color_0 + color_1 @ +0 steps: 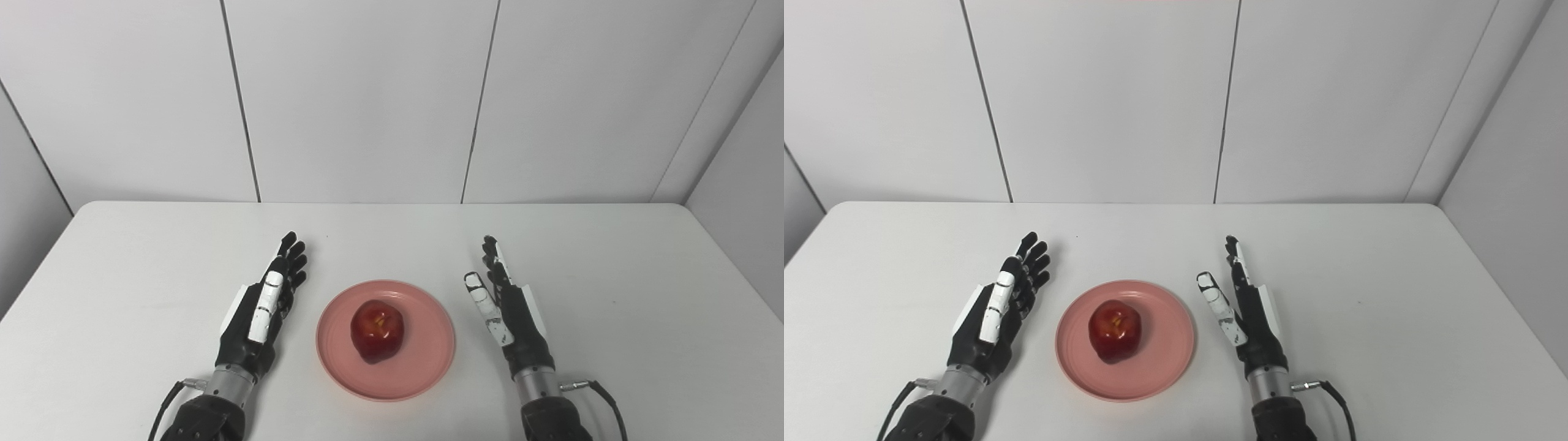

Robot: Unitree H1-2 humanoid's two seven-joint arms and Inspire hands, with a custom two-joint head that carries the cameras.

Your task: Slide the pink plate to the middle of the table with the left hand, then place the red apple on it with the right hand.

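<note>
A pink plate (422,355) lies on the white table near the front, about midway across. The red apple (376,331) sits on the plate, a little left of its centre, stem side up. My left hand (263,309) rests just left of the plate, fingers straight and apart, holding nothing. On the other side my right hand (505,303) stands on edge, palm turned toward the plate, also open and empty. Neither hand touches the plate or the apple.
The white table (612,257) has rounded far corners and ends at grey wall panels behind. A cable (603,392) loops from the right wrist and another from the left wrist near the front edge.
</note>
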